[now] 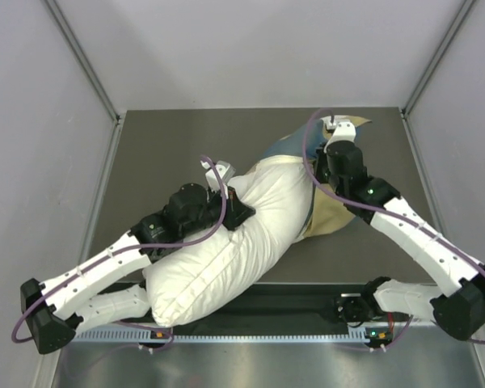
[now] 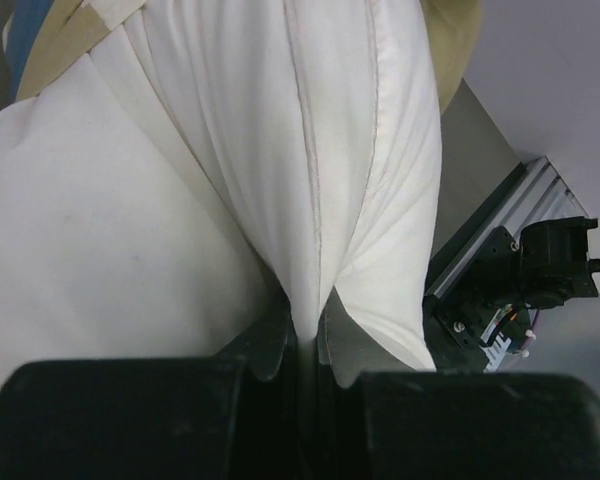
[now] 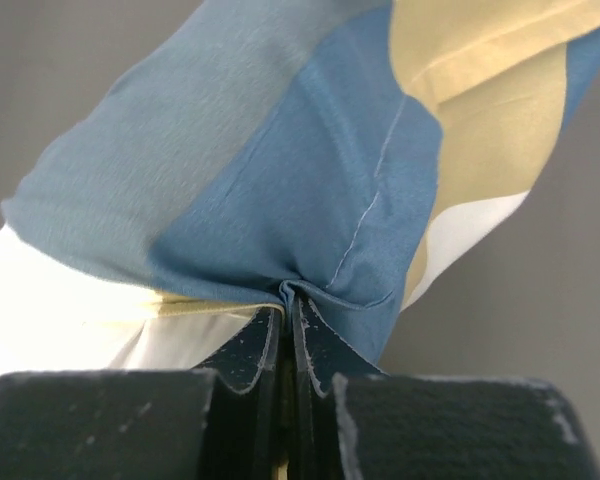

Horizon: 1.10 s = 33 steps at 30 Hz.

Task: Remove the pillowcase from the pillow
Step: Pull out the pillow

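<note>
Most of the work looks done. The pillow (image 1: 214, 271) is held up slantwise above the table (image 1: 162, 153) with its near end close to the arm bases, and nearly all of its plump white body is bare, with a seam showing along the edge. At its middle the left gripper (image 2: 302, 318) is closed tight on a fold of the white cloth, which is pulled into long creases. Farther back the pillowcase (image 1: 331, 217), in blocks of blue, tan and cream, seems to cover only the far end of the pillow and is bunched up there. At the far side the right gripper (image 3: 288, 318) is closed on a pinch of the blue fabric. I judge that what is left is to draw the cover off this last end.
</note>
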Tool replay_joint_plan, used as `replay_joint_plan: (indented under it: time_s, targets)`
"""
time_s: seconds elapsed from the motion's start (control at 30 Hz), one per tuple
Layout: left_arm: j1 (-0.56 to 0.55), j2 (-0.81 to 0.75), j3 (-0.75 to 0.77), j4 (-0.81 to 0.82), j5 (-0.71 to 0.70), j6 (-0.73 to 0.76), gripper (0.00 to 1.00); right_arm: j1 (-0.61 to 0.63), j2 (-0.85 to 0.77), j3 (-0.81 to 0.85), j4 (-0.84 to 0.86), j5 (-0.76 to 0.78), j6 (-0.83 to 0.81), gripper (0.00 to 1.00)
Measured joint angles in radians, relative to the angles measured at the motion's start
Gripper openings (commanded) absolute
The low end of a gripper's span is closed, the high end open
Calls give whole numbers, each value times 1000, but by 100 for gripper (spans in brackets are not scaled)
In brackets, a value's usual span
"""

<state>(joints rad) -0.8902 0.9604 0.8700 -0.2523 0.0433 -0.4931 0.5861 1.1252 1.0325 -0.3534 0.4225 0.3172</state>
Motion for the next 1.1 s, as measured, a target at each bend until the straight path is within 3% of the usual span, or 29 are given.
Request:
replay_joint_plan:
  time_s: [0.33, 0.63, 1.1]
  targets:
    - [10, -11, -61, 106, 28, 26, 0, -69, 279, 298, -121, -80, -87, 0]
    - [-61, -11, -79, 149, 11, 60, 0, -114, 447, 496, -238, -111, -145, 0]
    - [-111, -23, -71, 122, 21, 62, 0, -232, 537, 666, -443, -288, -185, 0]
